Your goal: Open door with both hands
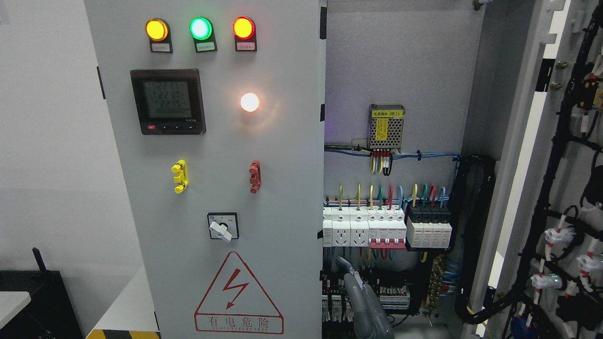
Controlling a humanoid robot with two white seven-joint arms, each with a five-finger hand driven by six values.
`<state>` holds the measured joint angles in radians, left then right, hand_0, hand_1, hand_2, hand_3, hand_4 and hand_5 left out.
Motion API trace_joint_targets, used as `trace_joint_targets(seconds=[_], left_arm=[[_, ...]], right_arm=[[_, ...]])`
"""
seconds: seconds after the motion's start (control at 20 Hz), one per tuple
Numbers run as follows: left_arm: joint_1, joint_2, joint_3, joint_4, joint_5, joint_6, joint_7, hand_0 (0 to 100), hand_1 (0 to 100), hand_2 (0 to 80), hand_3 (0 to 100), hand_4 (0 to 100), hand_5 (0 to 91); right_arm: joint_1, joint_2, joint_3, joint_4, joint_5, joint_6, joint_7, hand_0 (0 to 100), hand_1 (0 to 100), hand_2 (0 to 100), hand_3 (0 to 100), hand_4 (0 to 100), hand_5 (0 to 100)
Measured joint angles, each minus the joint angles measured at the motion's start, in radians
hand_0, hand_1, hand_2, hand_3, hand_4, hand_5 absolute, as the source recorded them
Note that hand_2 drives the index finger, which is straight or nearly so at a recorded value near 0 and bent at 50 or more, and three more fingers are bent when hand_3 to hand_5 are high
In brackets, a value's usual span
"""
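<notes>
The grey cabinet's left door (264,141) is closed and carries lamps, a meter and a warning triangle. The right door (560,197) is swung wide open to the right, its inner face covered with black cable looms. Between them the cabinet interior (400,61) is exposed. My right hand (347,269) rises from the bottom edge just right of the left door's free edge, in front of the lower terminal rows. Its grey fingers (354,278) point up and left, loosely extended, with nothing in them. The left arm does not show.
Inside are a row of white and black breakers (386,228), a mesh power supply (386,127) and coloured wires. The left door has a rotary switch (222,227), yellow (180,176) and red (255,176) latches. A dark stand (33,301) sits lower left.
</notes>
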<state>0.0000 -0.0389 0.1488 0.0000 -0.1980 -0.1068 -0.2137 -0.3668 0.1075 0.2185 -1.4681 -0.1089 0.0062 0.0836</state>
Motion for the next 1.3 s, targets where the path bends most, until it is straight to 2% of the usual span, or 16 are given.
trace_joint_targets(seconds=[0.2, 0.45, 1.3], left_arm=[[0.0, 0.0, 0.0, 0.0, -0.001, 0.0, 0.0, 0, 0, 0.0, 0, 0, 0.0], [0.0, 0.0, 0.0, 0.0, 0.0, 0.0, 0.0, 0, 0, 0.0, 0, 0, 0.0], [0.0, 0.0, 0.0, 0.0, 0.0, 0.0, 0.0, 0, 0, 0.0, 0, 0, 0.0]], right_arm=[[-0.007, -0.002, 0.001, 0.006, -0.02, 0.003, 0.001, 38, 0, 0, 0, 0, 0], [-0.016, -0.005, 0.002, 0.011, -0.031, 0.007, 0.026, 38, 0, 0, 0, 0, 0], [-0.03, -0.01, 0.003, 0.015, -0.048, 0.01, 0.049, 38, 0, 0, 0, 0, 0]])
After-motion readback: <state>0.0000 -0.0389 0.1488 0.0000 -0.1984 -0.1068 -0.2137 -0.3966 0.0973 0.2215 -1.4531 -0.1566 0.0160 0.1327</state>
